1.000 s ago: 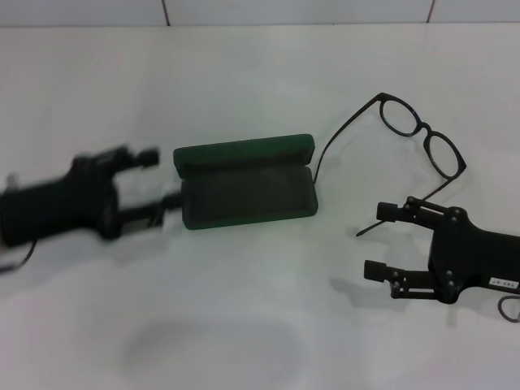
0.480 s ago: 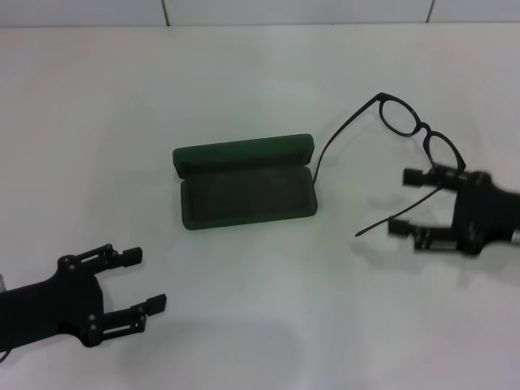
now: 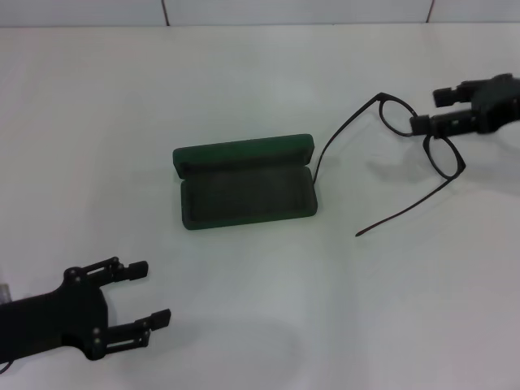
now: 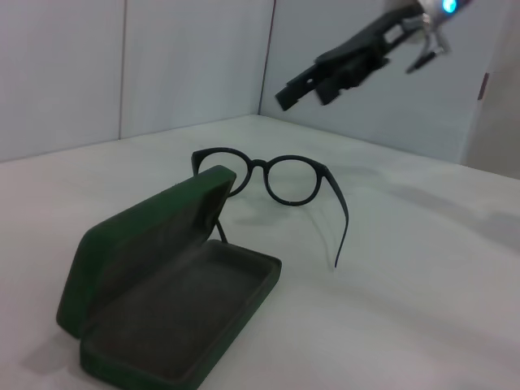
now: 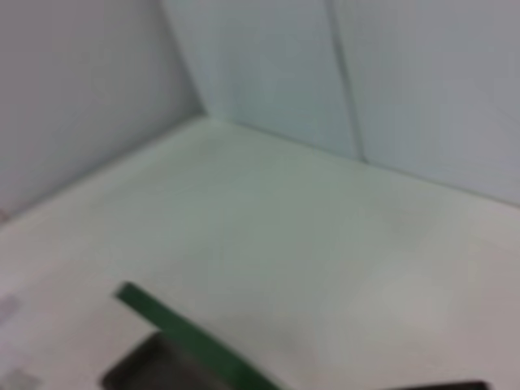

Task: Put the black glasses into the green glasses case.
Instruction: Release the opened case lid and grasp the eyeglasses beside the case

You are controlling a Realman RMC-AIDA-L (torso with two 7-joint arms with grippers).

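Right gripper (image 3: 439,110) spread apart above thin black-framed glasses (image 3: 422,134), left gripper (image 3: 142,292) released low over white counter (image 3: 260,73), dark green felt case (image 3: 244,183) lying open

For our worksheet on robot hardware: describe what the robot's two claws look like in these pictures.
Both are matte black. The left claw has a blocky body, thin linkage bars with small round pivots, and two slim fingers ending in short squared pads. The right claw looks built the same way, with the same squared tips. A bit of black cable shows by the left claw.
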